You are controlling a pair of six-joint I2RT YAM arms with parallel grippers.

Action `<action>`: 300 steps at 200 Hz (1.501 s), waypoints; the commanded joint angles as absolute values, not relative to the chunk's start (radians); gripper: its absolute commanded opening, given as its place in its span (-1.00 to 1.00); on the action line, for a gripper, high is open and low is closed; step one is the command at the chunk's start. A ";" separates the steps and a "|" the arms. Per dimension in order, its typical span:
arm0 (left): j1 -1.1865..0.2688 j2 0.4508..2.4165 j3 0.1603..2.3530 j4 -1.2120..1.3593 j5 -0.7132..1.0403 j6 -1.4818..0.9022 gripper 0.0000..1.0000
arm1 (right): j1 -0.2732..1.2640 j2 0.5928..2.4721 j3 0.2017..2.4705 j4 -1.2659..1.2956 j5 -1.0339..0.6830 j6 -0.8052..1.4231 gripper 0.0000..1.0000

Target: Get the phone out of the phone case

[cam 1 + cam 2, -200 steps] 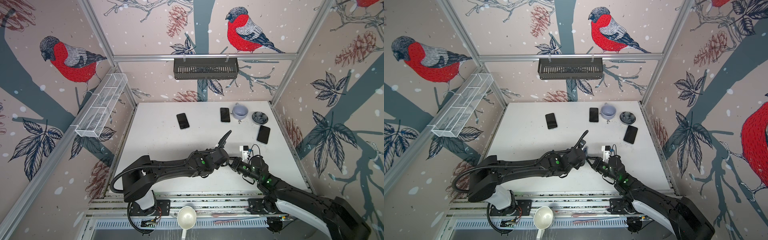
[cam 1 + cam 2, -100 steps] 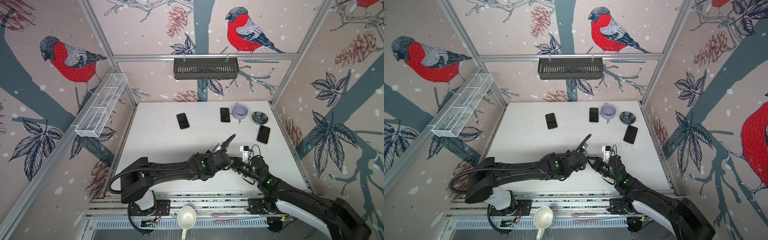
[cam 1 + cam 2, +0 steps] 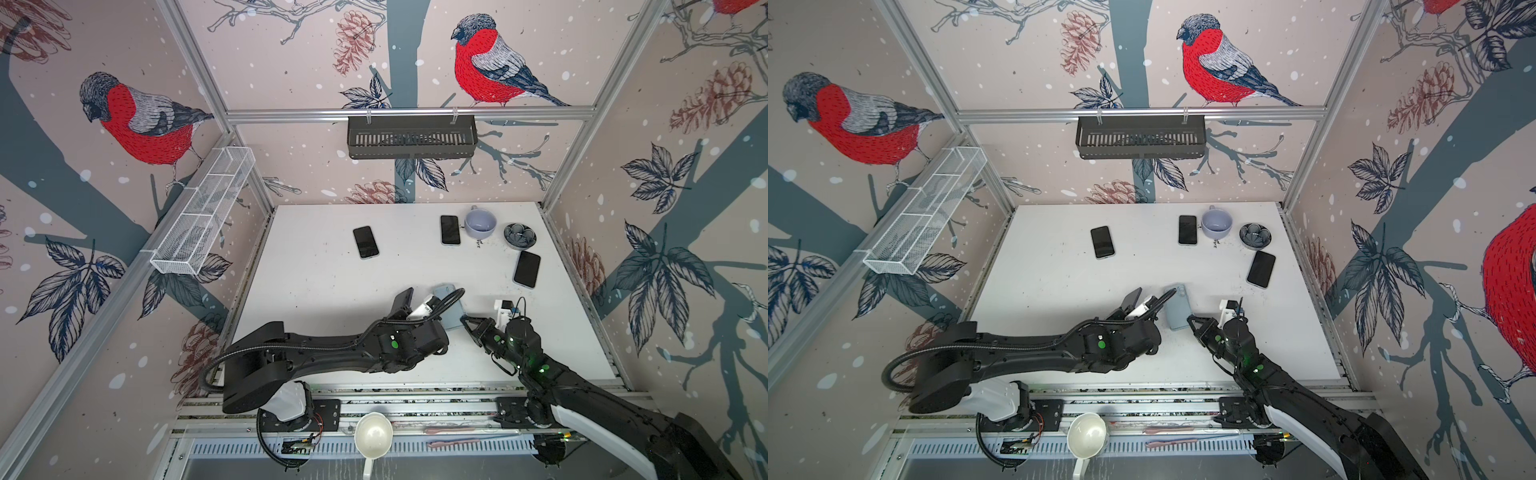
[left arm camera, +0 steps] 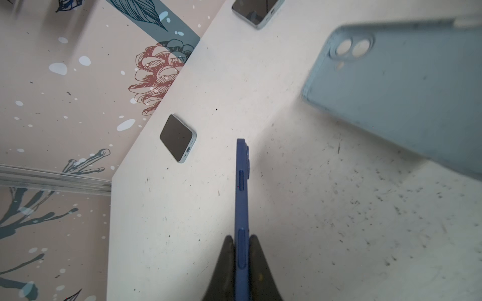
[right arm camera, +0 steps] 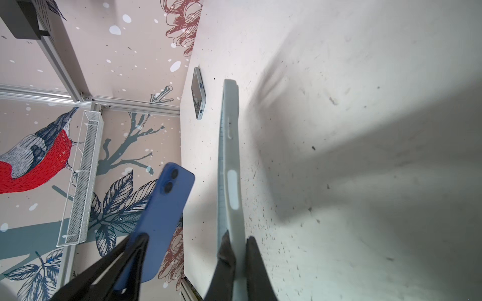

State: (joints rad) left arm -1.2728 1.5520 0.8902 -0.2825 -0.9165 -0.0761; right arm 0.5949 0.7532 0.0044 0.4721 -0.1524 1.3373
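Observation:
A dark blue phone (image 4: 242,195) is out of its case, and my left gripper (image 4: 242,242) is shut on its lower end, seen edge-on in the left wrist view. In both top views the phone (image 3: 404,297) (image 3: 1132,297) stands tilted above the table, left of the case. The light blue phone case (image 3: 451,309) (image 3: 1177,309) is empty, and its camera holes (image 4: 352,48) show through. My right gripper (image 5: 238,239) (image 3: 464,321) is shut on the case's (image 5: 230,161) near end. Phone (image 5: 161,213) and case are apart, side by side.
Three other phones (image 3: 365,242) (image 3: 450,229) (image 3: 527,269) lie on the white table (image 3: 316,291). A lilac mug (image 3: 480,222) and a small dark bowl (image 3: 519,235) stand at the back right. A white wire basket (image 3: 203,208) hangs left, a black one (image 3: 411,136) behind.
My left gripper has shut on the phone and carried it left, away from the case. The right gripper has kept its hold on the case and moved down and sideways.

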 commanded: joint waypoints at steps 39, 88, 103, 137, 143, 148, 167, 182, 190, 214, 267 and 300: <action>-1.300 1.709 0.899 -0.186 -0.985 0.066 -1.00 | 0.665 0.862 0.026 0.593 -0.037 1.444 -1.00; -1.326 1.769 0.891 -0.163 -0.968 0.083 0.01 | 0.742 1.127 0.059 0.804 -0.014 1.515 -1.00; -1.327 1.787 0.900 -0.168 -0.943 0.076 0.15 | 0.768 1.167 0.084 0.797 0.003 1.518 -0.93; -1.336 1.800 0.916 -0.189 -0.959 0.044 0.52 | 0.782 1.190 0.109 0.747 -0.047 1.502 -0.07; -1.338 1.793 0.917 -0.192 -0.954 0.037 0.61 | 0.781 1.179 0.109 0.722 -0.057 1.491 0.09; -1.338 1.784 0.917 -0.196 -0.945 0.031 0.68 | 0.779 1.167 0.109 0.696 -0.063 1.487 0.22; -1.338 1.759 0.914 -0.208 -0.943 0.012 0.98 | 0.779 1.100 0.103 0.599 -0.086 1.443 0.53; -1.338 1.739 0.921 -0.240 -0.924 -0.008 0.98 | 0.779 1.025 0.092 0.493 -0.087 1.411 0.74; -1.338 1.722 0.924 -0.253 -0.887 -0.014 0.98 | 0.771 0.978 0.082 0.450 -0.089 1.391 0.89; -1.345 1.679 0.917 -0.287 -0.826 -0.040 0.98 | 0.738 0.827 0.077 0.280 -0.081 1.325 1.00; -1.344 1.542 0.900 -0.290 -0.772 -0.153 0.98 | 0.663 0.715 0.163 0.072 -0.032 1.104 0.96; -1.269 1.414 0.948 -0.357 -0.650 -0.335 0.98 | 0.624 0.985 0.313 0.054 -0.096 0.909 0.67</action>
